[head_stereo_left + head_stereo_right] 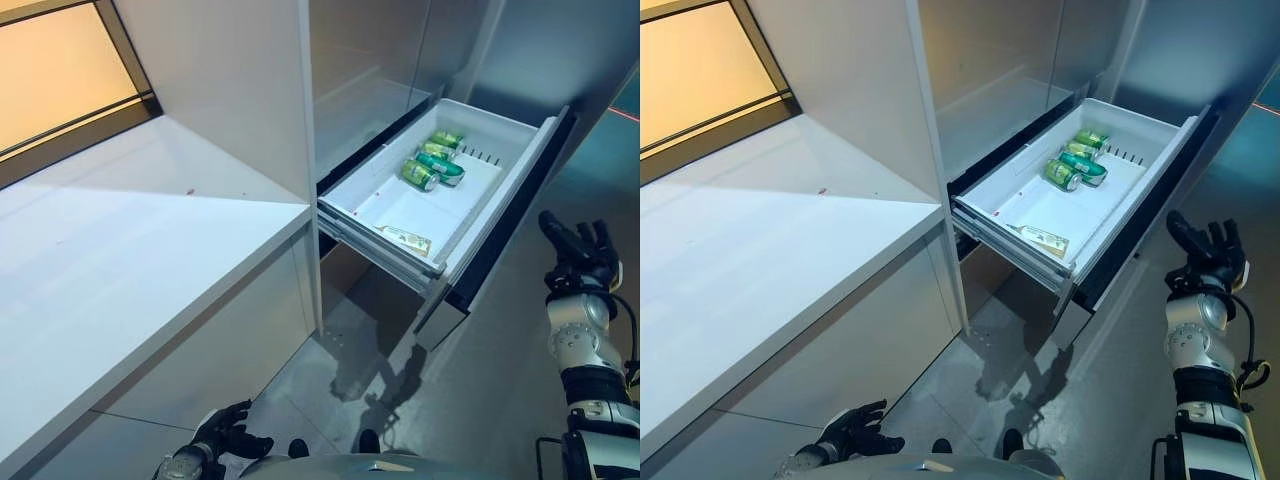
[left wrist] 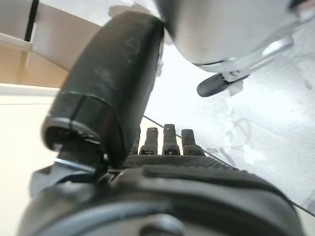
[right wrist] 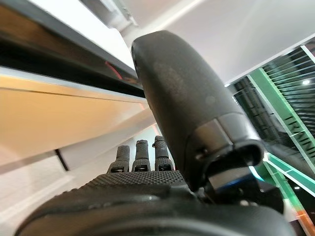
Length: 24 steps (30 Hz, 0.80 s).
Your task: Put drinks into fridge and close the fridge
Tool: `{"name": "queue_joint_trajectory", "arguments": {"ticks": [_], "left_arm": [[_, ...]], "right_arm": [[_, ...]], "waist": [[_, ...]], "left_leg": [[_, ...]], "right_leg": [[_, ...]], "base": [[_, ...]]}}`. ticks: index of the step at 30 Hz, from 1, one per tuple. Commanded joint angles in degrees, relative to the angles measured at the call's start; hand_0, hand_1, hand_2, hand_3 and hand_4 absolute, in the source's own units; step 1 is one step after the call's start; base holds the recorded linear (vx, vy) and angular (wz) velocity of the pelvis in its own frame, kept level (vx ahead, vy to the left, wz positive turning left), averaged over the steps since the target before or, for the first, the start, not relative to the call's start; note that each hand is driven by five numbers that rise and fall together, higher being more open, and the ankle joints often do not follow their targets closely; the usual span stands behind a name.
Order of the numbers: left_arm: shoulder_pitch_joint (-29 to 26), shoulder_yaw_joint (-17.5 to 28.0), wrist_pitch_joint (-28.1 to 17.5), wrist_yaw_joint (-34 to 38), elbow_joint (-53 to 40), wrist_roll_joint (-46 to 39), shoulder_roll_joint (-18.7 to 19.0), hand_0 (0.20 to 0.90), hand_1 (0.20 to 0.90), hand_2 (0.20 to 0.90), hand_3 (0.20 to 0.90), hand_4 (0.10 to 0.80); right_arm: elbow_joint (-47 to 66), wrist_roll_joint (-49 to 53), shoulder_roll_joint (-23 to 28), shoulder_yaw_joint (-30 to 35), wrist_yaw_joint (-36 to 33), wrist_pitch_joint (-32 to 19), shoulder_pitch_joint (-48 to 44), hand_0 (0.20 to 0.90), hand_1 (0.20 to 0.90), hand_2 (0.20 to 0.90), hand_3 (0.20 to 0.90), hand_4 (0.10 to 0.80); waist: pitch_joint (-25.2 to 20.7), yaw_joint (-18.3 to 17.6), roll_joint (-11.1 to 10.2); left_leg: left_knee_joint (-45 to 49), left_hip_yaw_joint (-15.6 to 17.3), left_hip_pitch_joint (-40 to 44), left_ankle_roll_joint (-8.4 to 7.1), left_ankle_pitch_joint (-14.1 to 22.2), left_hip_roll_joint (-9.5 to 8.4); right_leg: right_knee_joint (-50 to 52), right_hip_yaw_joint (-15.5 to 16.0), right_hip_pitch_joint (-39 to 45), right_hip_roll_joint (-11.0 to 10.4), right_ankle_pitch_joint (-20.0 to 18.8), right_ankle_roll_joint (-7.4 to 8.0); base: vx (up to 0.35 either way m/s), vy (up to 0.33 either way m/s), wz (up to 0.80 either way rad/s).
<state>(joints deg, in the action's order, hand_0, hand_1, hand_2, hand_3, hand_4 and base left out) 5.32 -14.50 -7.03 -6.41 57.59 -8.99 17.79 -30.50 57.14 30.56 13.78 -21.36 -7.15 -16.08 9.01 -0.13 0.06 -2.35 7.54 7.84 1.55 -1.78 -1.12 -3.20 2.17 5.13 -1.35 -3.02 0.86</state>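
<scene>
Left eye view, nearest first: the left hand (image 1: pixel 225 432) hangs low at about seven o'clock, beneath the edge of the white counter (image 1: pixel 120 260), over the grey floor (image 1: pixel 330 360). Its fingers are relaxed and spread, holding nothing; the left wrist view shows the fingers (image 2: pixel 170 140) straight, with the counter's side panel and floor past them.

At four o'clock the right hand (image 1: pixel 580 250) is raised on its silver-grey arm, fingers pointing up and loosely extended, empty. It stands just beside the dark front panel (image 1: pixel 510 215) of the fridge drawer, apart from it as far as can be seen. The right wrist view agrees: the fingers (image 3: pixel 142 155) are straight, with nothing between them and the thumb.

Towards the middle, at about two o'clock, the fridge drawer (image 1: pixel 365 180) is pulled well out from the fridge body (image 1: pixel 370 90). It is a white tray. At its near end lies a flat pale packet (image 1: pixel 408 238), close to the front rim. Farther in, towards one o'clock, lie the green drink cans (image 1: pixel 435 160), all on their sides and clustered together, touching or nearly so; how many is hard to say, three or four. Beyond the cans a row of small dark slots shows in the tray's far wall.

At ten o'clock, farthest off, a dark-framed window (image 1: pixel 60 90) glows warm orange above the counter.
</scene>
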Motion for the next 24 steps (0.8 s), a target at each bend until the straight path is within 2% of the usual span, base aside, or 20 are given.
{"name": "queue_joint_trajectory", "arguments": {"ticks": [1,7,10,14,18,24], "left_arm": [[-1.85,-1.05,-2.25,1.55,-0.51,0.02,1.47,0.9,0.9,0.9,0.9,0.8],[-3.1,-0.68,-0.91,4.14,-2.97,-2.18,2.03,0.9,0.9,0.9,0.9,0.8],[-2.8,0.14,-0.93,5.63,-3.43,-2.77,1.92,0.9,0.9,0.9,0.9,0.8],[-2.15,0.67,-1.05,7.47,-3.32,-4.47,1.78,0.9,0.9,0.9,0.9,0.8],[-1.82,1.52,-1.58,8.16,-3.53,-5.83,1.42,0.9,0.9,0.9,0.9,0.8],[-1.56,1.6,-2.46,8.14,-5.48,-7.39,0.91,0.9,0.9,0.9,0.9,0.8]], "right_arm": [[3.5,0.16,3.73,3.55,1.83,-7.33,-5.67,0.9,0.9,0.9,0.9,0.8],[1.31,1.34,5.09,3.97,1.49,-6.9,-7.37,0.9,0.9,0.9,0.9,0.8],[0.12,2.87,5.87,4.31,1.7,-7.14,-7.68,0.9,0.9,0.9,0.9,0.8],[-1.56,3.57,6.79,3.56,2.39,-5.64,-9.3,0.9,0.9,0.9,0.9,0.8],[-2.52,3.86,7.23,2.27,4.5,-3.74,-10.87,0.9,0.9,0.9,0.9,0.8],[-2.06,4.0,7.58,-0.35,11.92,-2.2,-13.36,0.9,0.9,0.9,0.9,0.8]], "waist": [[0.64,1.94,-2.57],[4.56,3.47,-2.27],[6.32,4.27,-2.03],[7.92,4.99,-1.54],[9.23,5.52,-1.3],[11.18,6.58,-1.03]], "left_leg": [[16.47,-3.42,-7.33,2.38,12.16,-1.2],[24.7,-4.97,-12.41,3.64,15.18,-2.21],[30.96,-6.0,-16.1,4.42,17.48,-3.08],[37.05,-6.6,-19.82,4.62,19.59,-3.65],[39.77,-7.08,-22.12,4.4,19.9,-3.77],[41.62,-8.41,-24.86,4.0,19.23,-4.14]], "right_leg": [[13.82,3.42,-4.32,-4.99,6.54,1.59],[23.0,4.89,-8.19,-6.1,10.15,0.04],[30.77,6.01,-11.33,-6.69,13.24,-1.37],[38.29,6.36,-15.12,-6.76,16.49,-2.8],[42.03,6.53,-17.54,-6.73,17.82,-3.72],[45.38,6.87,-20.03,-6.67,18.84,-4.61]], "base": [[-0.014,-0.011,0.04],[-0.023,-0.002,0.2],[0.013,0.008,0.26],[0.019,0.01,0.19],[0.014,0.006,0.06],[0.007,-0.004,0.05]]}}
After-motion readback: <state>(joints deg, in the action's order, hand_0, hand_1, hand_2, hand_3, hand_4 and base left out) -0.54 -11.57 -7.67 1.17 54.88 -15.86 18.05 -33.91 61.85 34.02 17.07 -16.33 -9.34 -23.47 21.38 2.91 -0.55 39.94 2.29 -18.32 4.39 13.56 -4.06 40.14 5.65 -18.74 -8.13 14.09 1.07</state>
